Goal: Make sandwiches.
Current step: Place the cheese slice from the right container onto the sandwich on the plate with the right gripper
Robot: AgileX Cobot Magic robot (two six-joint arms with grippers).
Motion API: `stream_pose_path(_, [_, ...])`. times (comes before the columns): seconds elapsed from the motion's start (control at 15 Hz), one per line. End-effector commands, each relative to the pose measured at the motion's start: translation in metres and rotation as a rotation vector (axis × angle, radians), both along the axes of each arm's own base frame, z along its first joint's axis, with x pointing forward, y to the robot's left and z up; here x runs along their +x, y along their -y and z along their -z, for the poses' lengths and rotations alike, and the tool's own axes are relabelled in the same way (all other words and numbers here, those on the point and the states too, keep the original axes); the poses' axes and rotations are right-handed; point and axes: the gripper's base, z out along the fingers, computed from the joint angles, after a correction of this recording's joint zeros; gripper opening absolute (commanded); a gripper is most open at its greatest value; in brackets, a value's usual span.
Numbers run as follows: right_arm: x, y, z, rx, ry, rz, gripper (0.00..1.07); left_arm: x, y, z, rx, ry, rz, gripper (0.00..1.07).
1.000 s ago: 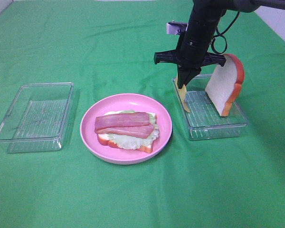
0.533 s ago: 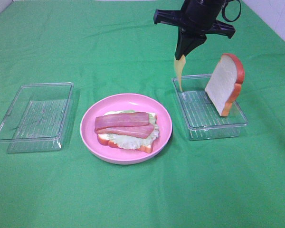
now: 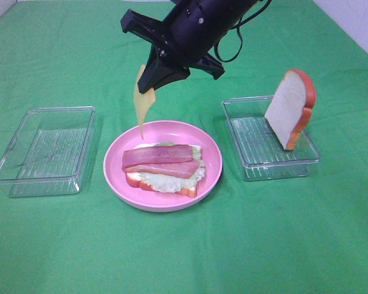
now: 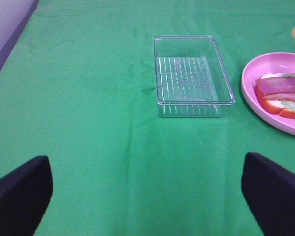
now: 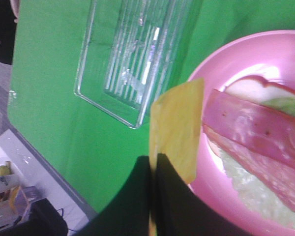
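A half-built sandwich (image 3: pixel 164 166) lies on the pink plate (image 3: pixel 211 147): a bread slice, pale green lettuce and two bacon strips (image 3: pixel 158 156) on top. My right gripper (image 3: pixel 148 86) reaches across the middle and is shut on a thin yellow cheese slice (image 3: pixel 140 105), which hangs over the plate's far left rim. The right wrist view shows the cheese (image 5: pixel 177 130) pinched in the dark fingers (image 5: pixel 167 196) beside the bacon (image 5: pixel 250 128). A second bread slice (image 3: pixel 290 107) leans upright in the right clear container (image 3: pixel 276 166). My left gripper (image 4: pixel 147 196) hovers open and empty, with the plate (image 4: pixel 255 98) off to one side.
An empty clear container (image 3: pixel 46 150) sits left of the plate; it also shows in the left wrist view as the ribbed tray (image 4: pixel 191 73) and in the right wrist view as a tray (image 5: pixel 132 54). Green cloth covers the table.
My right gripper lifted the cheese out of the right container and carried it left, across to the plate's far left edge. The leaning bread and the plate stayed put.
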Motion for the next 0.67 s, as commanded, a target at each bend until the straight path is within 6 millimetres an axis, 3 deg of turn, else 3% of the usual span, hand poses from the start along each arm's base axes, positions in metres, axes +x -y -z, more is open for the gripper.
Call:
stream_pose_path(0.07, [-0.003, -0.007, 0.016, 0.105, -0.02, 0.025, 0.0, -0.002, 0.001, 0.0, -0.006, 0.032, 0.002, 0.98])
stream_pose_path(0.47, [0.003, -0.014, 0.079, 0.1, -0.175, 0.071, 0.0, -0.002, 0.001, 0.0, -0.007, 0.032, 0.003, 0.98])
stream_pose_path(0.67, [0.004, -0.011, 0.085, 0.055, -0.15, 0.057, 0.0, -0.002, 0.001, 0.0, -0.007, 0.032, 0.003, 0.98])
